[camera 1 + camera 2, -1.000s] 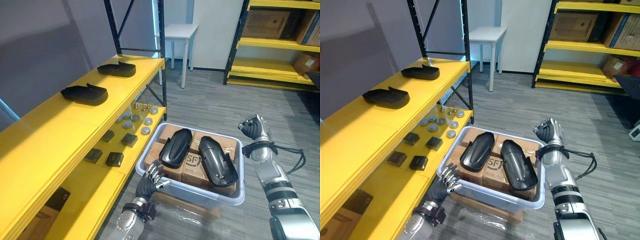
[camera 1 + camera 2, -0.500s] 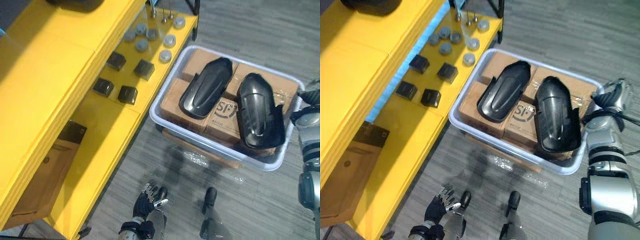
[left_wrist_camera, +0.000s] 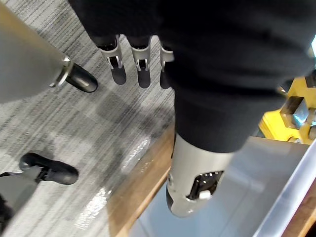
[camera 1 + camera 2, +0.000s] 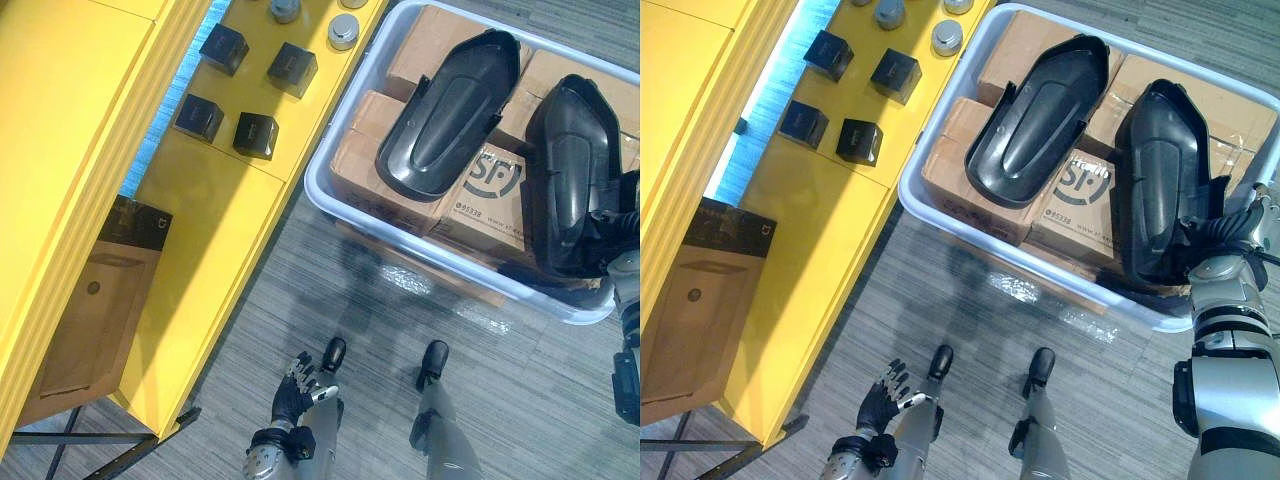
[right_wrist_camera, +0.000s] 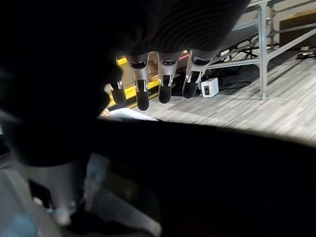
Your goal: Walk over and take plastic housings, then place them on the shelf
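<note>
Two glossy black, scoop-shaped plastic housings (image 4: 445,120) lie on cardboard boxes (image 4: 490,190) inside a pale bin (image 4: 322,195) beside the yellow shelf (image 4: 200,230). The left hand (image 4: 295,378) and right hand (image 5: 165,81) both have loose fingers and hold nothing.

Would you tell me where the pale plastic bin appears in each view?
Left eye view: upper right, the bin beside the yellow shelf.
Right eye view: bin upper right.
Left wrist view: its pale wall beyond the left hand.
Right wrist view: too dark to tell.
Shared landmark: the yellow shelf.
</note>
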Motion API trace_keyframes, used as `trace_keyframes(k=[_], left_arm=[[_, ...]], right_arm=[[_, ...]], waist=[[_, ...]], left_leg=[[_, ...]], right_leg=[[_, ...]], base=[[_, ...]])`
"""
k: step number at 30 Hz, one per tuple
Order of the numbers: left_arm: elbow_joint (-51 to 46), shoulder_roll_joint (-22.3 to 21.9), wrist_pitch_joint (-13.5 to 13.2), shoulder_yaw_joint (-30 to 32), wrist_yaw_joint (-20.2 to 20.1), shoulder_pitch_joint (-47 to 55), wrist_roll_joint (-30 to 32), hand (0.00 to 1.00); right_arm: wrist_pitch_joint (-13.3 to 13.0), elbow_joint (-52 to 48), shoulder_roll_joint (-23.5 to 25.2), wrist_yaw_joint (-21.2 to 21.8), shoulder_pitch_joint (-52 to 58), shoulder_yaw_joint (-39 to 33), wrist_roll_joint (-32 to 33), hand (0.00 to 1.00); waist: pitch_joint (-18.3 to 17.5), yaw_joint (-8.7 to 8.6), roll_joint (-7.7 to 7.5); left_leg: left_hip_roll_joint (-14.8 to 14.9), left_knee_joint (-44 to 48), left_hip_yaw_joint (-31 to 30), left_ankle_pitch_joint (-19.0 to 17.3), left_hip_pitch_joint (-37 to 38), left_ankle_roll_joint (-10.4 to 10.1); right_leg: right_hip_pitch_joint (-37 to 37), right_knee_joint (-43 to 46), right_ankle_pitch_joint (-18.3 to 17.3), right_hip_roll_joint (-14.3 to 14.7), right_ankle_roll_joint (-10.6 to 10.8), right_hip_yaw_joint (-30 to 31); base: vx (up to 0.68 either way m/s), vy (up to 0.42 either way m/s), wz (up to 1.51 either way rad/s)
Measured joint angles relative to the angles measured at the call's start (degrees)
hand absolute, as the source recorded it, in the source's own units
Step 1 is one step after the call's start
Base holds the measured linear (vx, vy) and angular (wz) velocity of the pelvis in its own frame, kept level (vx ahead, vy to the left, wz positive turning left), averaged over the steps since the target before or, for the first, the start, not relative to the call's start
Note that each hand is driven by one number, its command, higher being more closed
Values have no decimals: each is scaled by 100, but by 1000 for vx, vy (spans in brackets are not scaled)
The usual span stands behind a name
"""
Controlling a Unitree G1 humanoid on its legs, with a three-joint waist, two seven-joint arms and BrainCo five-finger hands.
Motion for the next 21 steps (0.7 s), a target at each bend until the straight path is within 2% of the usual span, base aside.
trace_keyframes(k=[8,11,13,17,19,21], left_arm=[[-23,-237,-16,265,24,-204,-4,0],[-24,-299,-11,323,23,-222,-3,0],[-22,-301,-3,357,19,-219,-2,0],[-42,-250,9,590,9,-130,-1,0],[-143,-172,16,714,5,9,-2,0],[-540,32,32,857,-59,352,-4,0]], right_arm=[[15,-273,-209,84,76,323,-7,100],[45,-510,-173,118,374,262,-8,100],[77,-565,14,153,647,100,-56,100],[245,-1074,360,174,1099,-149,-343,100],[271,-1426,511,178,1337,-174,-550,100],[276,-1989,646,183,1636,-191,-958,100]], waist=[[-1,15,-5],[-2,12,-8],[-3,-10,-14],[3,-148,-42],[16,-221,-103],[30,-351,-233]], left_leg=[[31,-155,55,93,-51,18],[48,-201,88,98,154,19],[66,-273,81,99,455,22],[88,-375,28,96,899,23],[99,-440,15,96,1128,25],[136,-562,24,99,1505,28]], right_leg=[[-232,177,-25,-31,-20,19],[-70,185,-38,-29,-25,38],[200,183,-83,-19,-33,28],[656,121,-144,17,-43,-2],[888,50,-144,41,-42,-12],[1263,-81,-140,74,-42,-14]], base=[[36,-61,-2],[61,-63,-4],[53,-77,2],[33,-83,6],[47,-69,3],[58,-73,-2]])
